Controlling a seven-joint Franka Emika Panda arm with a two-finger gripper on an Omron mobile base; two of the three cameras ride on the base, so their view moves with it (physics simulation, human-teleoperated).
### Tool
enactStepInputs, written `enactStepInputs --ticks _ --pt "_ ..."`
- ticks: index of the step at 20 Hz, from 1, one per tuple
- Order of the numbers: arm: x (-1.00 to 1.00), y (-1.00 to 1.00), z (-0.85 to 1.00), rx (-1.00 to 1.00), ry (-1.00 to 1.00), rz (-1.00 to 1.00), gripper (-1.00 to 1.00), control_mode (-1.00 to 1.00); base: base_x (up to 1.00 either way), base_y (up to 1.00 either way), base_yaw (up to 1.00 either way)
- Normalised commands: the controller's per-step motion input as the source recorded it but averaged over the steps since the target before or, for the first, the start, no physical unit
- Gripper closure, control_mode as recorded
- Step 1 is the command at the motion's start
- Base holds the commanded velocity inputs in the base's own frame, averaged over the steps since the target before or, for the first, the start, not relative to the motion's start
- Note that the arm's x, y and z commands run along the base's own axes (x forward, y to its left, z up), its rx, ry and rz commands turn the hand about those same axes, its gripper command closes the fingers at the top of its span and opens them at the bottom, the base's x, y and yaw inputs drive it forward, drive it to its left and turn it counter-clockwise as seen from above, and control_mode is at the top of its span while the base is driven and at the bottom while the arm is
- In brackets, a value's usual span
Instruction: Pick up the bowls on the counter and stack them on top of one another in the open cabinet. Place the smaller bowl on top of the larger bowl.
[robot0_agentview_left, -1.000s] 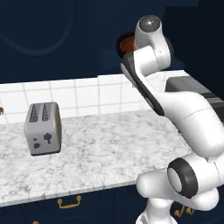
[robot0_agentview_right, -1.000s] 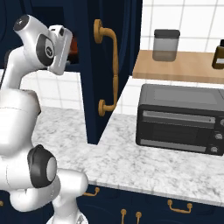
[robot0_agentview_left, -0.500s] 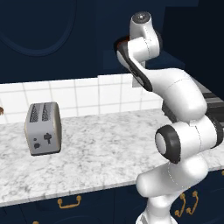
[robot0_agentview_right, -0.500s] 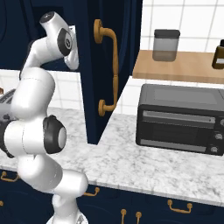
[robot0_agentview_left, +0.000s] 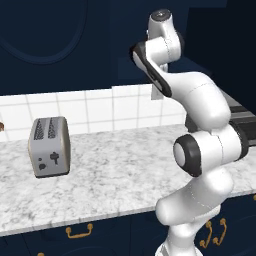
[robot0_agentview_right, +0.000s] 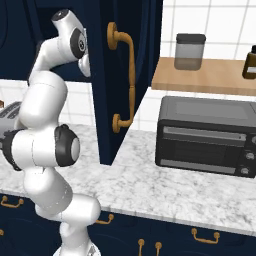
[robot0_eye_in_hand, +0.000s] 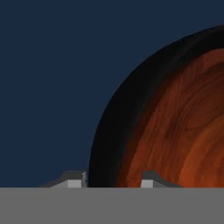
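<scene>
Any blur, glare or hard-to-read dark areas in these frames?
Left base view: sharp, but the cabinet interior is near-black, with little detail. Right base view: crisp and evenly lit, soft shadow beneath the oven. Hand view: close to the bowl, soft edges, no glare.

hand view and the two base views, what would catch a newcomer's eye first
In the hand view, a black bowl with a reddish-brown inside sits against navy cabinet, with the gripper straddling the black rim. From the base views, the white arm reaches up into the open cabinet, with a silver toaster on the counter.
</scene>
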Motion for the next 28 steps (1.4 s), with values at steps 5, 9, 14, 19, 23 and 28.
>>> enactStepInputs --ticks 5,9,14,19,23,28 --pt "-0.51 -0.03 -0.14 0.00 -0.15 0.00 -1.00 -1.00 0.00 0.00 0.00" --pt "-0.94 0.00 0.00 0.00 -0.24 0.00 -1.00 -1.00 0.00 0.00 0.00" --pt "-1.00 0.00 0.00 0.00 -0.19 0.00 -1.00 -1.00 0.00 0.00 0.00" --pt "-1.00 0.27 -0.45 -0.03 -0.02 0.00 -1.00 -1.00 0.00 0.00 0.00" --pt "-1.00 0.60 -0.90 -0.10 0.07 0.00 -1.00 -1.00 0.00 0.00 0.00" --pt "-0.84 0.55 -1.00 -0.14 0.29 0.00 -1.00 -1.00 0.00 0.00 0.00"
